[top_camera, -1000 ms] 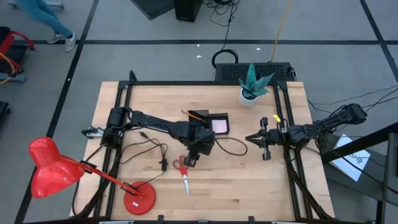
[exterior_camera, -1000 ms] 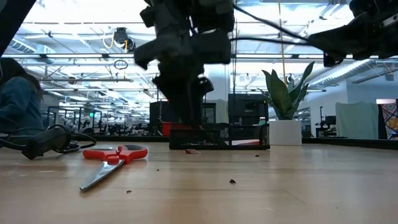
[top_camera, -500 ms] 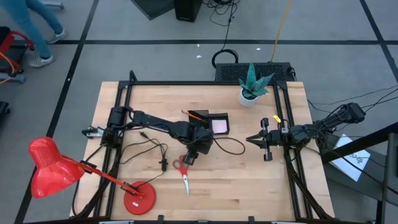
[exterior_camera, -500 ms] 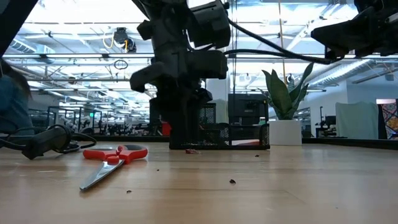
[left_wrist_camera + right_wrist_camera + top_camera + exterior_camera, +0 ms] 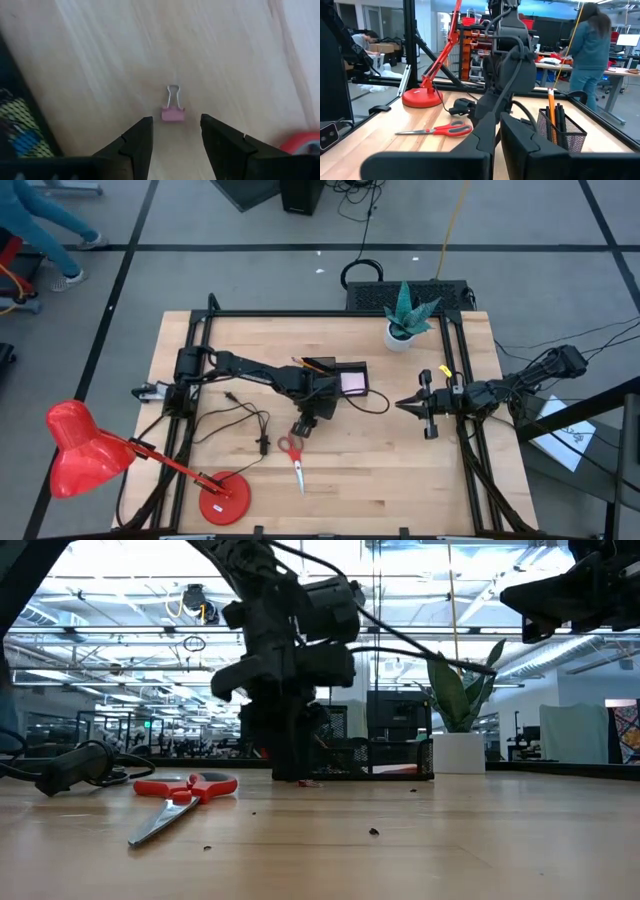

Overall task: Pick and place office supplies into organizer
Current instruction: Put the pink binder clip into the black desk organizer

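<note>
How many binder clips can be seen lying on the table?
1: a pink binder clip lies on the bare wood, just ahead of the open left pincer, beside the organizer. Others may be hidden.

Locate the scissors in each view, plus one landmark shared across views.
High: scissors lower centre of the table, just below the left gripper.
Low: left foreground, flat on the wood.
Left wrist: only a red handle edge at the corner.
Right wrist: left of centre, before the lamp base.
Shared landmark: organizer, also.
</note>
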You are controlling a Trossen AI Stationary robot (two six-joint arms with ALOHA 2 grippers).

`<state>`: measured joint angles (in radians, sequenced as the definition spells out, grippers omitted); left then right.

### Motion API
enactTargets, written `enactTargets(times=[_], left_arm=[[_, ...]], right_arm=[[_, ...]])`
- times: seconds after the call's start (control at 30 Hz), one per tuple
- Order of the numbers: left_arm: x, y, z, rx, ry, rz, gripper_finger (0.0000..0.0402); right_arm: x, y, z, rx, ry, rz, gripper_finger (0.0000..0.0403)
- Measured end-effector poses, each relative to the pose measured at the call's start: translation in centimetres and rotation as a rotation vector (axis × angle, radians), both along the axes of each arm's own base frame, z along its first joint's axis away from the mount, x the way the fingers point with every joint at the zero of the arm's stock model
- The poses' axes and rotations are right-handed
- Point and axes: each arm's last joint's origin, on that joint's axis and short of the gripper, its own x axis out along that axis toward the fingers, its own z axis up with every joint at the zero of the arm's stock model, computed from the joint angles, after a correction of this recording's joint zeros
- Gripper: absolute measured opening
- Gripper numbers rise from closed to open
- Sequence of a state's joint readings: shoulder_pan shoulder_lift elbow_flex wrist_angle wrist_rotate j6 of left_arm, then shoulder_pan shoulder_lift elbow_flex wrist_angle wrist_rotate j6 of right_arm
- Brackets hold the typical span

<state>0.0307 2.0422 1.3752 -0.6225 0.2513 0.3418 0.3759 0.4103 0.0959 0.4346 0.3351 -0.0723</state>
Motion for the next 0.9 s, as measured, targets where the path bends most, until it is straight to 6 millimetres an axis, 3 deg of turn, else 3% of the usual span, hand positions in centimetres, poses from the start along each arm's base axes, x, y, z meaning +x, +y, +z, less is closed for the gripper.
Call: enactTargets(times=[0.17,0.9], left_arm=[[-0.3,0.14,-0.95,-0.007,-0.044,-0.003,0.0172],[-0.17,0.2,-1.21,-0.001,-0.064,0.007,0.0161]], right_arm=[[0.0,0.0,0.0,-0.001,0.0,0.0,0.0018],[0.0,0.0,0.01,-0.008,-0.002,0.0,0.0018]])
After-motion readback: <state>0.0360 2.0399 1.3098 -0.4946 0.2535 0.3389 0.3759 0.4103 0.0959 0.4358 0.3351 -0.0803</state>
